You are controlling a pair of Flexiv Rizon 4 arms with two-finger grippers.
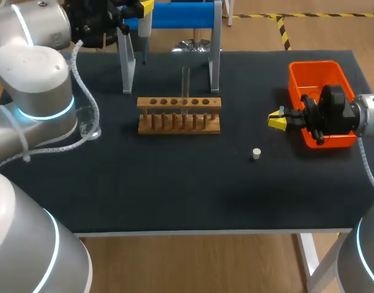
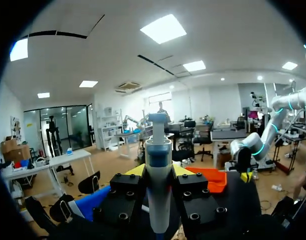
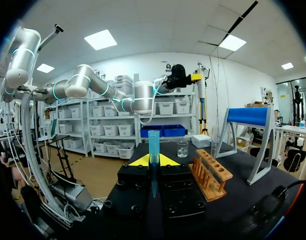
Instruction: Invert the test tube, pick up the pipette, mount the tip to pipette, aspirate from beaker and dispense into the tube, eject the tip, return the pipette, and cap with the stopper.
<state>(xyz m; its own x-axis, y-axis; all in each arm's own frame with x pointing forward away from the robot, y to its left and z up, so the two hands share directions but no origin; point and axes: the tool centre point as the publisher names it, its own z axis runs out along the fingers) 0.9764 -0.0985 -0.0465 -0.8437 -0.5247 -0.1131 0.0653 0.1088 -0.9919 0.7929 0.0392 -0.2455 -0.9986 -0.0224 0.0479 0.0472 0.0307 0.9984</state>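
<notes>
Pipette [image 2: 158, 165]: one; a white barrel with a blue band near its top, upright between the fingers of the left pincer, raised over the far left of the worktop beside the stand.
Left pincer [image 2: 158, 171]: closed on the pipette, one yellow-tipped finger on each side.
Tip [image 3: 153, 145]: one; a slim, see-through blue cone, standing up from the right pincer.
Right pincer [image 3: 153, 160]: clamped on the tip, low over the right of the worktop, just beside the bin.
Test tube [image 1: 186, 84]: one; clear glass, upright in the rack, mouth up.
Rack [image 1: 179, 115]: one; light wood with a row of holes, mid worktop in front of the stand.
Beaker [image 1: 89, 124]: one; clear glass, at the left, partly behind the left arm.
Stopper [image 1: 256, 154]: one; a small pale plug, alone on the dark worktop [image 1: 175, 189], between the rack and the right pincer.
Bin [image 1: 318, 76]: one; orange, at the right edge.
Stand [image 1: 181, 15]: one; a blue bar on grey legs, at the far edge.
</notes>
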